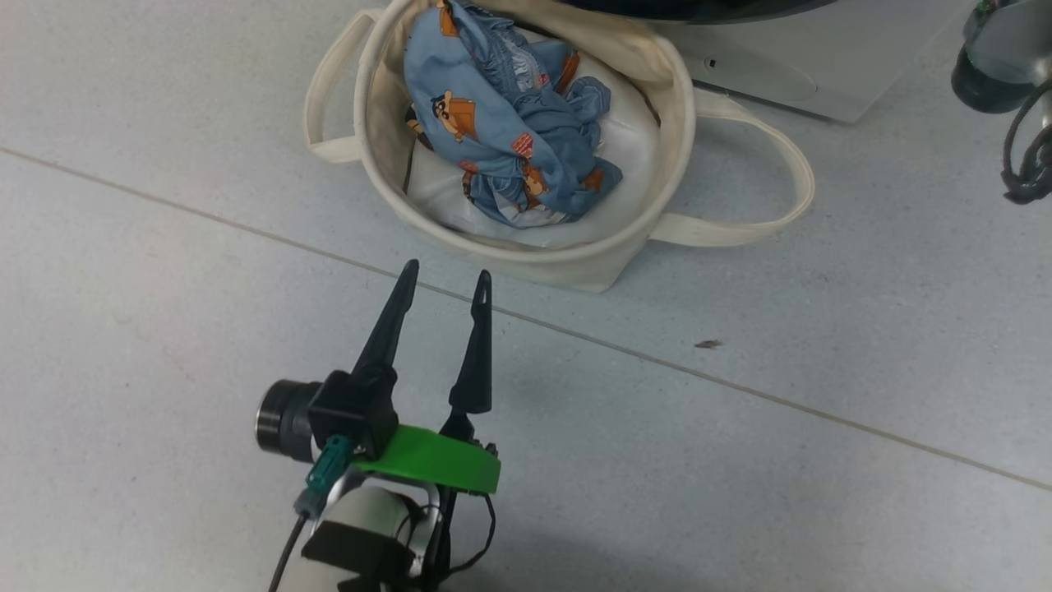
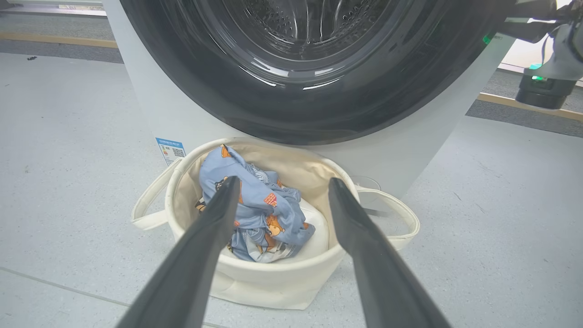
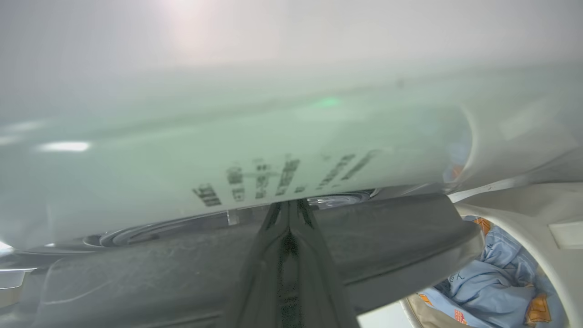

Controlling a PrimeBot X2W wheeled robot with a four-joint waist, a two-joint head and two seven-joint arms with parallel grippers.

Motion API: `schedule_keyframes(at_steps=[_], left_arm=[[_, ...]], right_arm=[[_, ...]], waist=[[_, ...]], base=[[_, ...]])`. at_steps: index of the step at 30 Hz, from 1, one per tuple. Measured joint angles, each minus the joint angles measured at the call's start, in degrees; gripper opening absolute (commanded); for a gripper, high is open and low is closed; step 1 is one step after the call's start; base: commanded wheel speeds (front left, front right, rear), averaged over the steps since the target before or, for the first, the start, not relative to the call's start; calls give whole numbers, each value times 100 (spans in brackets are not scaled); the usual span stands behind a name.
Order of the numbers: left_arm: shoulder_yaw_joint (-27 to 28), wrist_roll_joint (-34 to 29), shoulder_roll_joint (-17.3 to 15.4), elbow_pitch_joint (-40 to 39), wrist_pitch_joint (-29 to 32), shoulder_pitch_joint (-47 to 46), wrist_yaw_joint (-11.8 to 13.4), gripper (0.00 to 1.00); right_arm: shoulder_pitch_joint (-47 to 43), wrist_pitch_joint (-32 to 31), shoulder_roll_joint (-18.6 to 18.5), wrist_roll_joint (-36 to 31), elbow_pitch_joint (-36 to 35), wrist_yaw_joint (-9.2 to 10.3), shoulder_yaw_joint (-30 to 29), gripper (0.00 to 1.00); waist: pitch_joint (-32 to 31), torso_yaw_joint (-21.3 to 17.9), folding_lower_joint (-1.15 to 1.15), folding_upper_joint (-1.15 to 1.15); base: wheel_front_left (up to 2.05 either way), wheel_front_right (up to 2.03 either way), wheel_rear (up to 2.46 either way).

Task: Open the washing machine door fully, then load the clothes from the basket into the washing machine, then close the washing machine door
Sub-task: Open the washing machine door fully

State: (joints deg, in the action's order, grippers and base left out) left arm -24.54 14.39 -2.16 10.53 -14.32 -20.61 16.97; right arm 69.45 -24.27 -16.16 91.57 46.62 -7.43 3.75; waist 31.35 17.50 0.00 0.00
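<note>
The cream basket (image 1: 526, 251) sits on the floor against the white washing machine (image 2: 150, 105). Light-blue printed clothes (image 1: 501, 123) lie heaped in it. My left gripper (image 1: 446, 273) hovers just in front of the basket, open and holding nothing. In the left wrist view its fingers frame the clothes (image 2: 264, 209) and the basket (image 2: 273, 282). The glossy black washing machine door (image 2: 319, 114) lies close against the machine's front, with the steel drum showing through its glass. My right gripper (image 3: 289, 205) is shut, its tips at the seam between the dark door rim (image 3: 387, 246) and the pale machine face (image 3: 227, 146).
The bare white lining shows under the clothes in the basket. The basket's loop handles spread to both sides. My right arm (image 2: 546, 68) reaches in at the door's right edge. A blue label (image 2: 171, 150) marks the machine's lower front. Grey tiled floor surrounds everything.
</note>
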Motion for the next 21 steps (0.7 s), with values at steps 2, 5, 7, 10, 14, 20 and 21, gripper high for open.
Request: schedule_keyframes(at_steps=[2,5,7,10,14,20,21], left_arm=[[-53,0,0,-3,0,-28,16,100],[-74,22,3,-38,0,-74,21,100],[-81,60,3,-60,0,-72,48,100],[-81,60,3,-73,0,-71,69,100],[-67,58,4,-74,0,-67,70,100],[-51,44,3,-73,0,-58,67,100],[-49,33,3,-71,0,-53,67,100]], right_arm=[[83,-92,-5,81,68,0,-42,0],[119,-265,-21,322,118,1,-188,0],[177,-443,-47,438,211,1,-254,0],[204,-525,-86,411,270,1,-222,0],[180,-720,-87,404,310,1,-141,0],[-62,-984,11,350,324,0,88,0],[-148,-975,45,282,277,0,132,0]], waist=[[16,30,0,1],[30,84,0,1],[33,118,0,1],[19,140,0,1],[-43,124,0,0],[-240,43,0,1],[-282,31,0,1]], base=[[0,0,0],[0,0,0],[0,0,0],[0,0,0],[0,0,0],[0,0,0],[0,0,0]])
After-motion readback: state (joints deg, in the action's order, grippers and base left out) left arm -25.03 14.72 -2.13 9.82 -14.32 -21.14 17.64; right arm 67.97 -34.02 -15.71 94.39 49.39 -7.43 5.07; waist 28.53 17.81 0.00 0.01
